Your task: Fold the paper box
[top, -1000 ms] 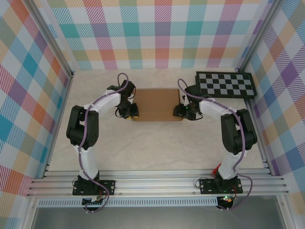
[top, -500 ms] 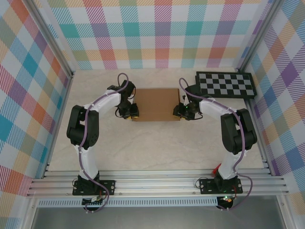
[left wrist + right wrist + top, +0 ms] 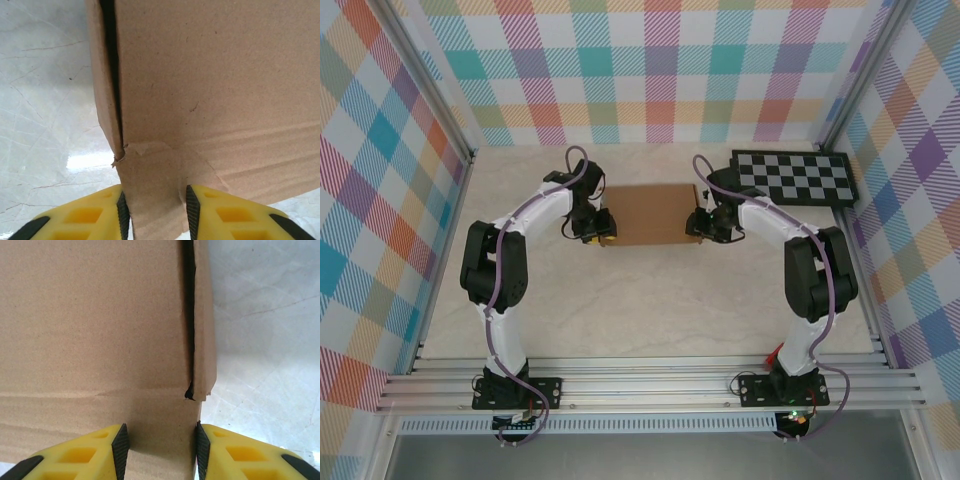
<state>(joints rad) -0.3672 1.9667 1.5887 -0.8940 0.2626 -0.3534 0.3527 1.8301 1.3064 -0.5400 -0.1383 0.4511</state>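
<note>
Toward 12 o'clock from my bases, the paper box (image 3: 650, 215) lies on the pale table (image 3: 650, 310), a shallow brown cardboard rectangle with its long sides running from 9 to 3 o'clock. My left gripper (image 3: 603, 226) is at its 9 o'clock end and my right gripper (image 3: 698, 224) at its 3 o'clock end. At my left wrist, a strip of the box's cardboard stands between my yellow fingers, the black pads against both its faces, so I am pinching it. A dark slit runs up at 11 o'clock. At my right wrist my fingers pinch the cardboard the same way, with the slit at 1 o'clock. A checkerboard panel (image 3: 795, 178) lies at the box's 2 o'clock, near my right wrist.
</note>
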